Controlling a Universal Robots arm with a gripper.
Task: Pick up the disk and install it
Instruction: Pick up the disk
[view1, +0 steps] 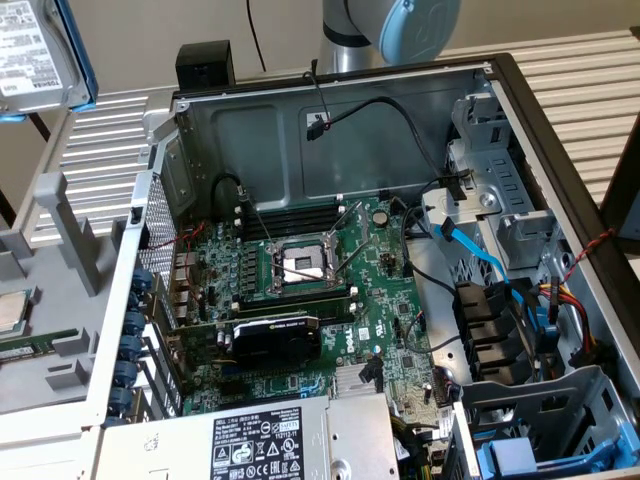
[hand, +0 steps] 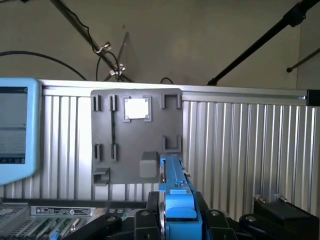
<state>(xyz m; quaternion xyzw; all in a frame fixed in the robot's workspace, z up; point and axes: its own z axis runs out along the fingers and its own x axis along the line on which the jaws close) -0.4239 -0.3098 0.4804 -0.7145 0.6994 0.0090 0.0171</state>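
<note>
- Claw is clamped on the disk; the wrist view shows the blue carrier edge-on between the jaws.
- Behind it, that view shows a grey holder plate on the ribbed table.
- Exterior view shows the open computer case, its motherboard, and the same blue-framed drive at the exterior view's left.

Exterior steeply above case; wrist looking down.

The open computer case gave the gripper free entry above the motherboard; a loose black cable and a blue SATA cable crossed the drive cage.
</note>
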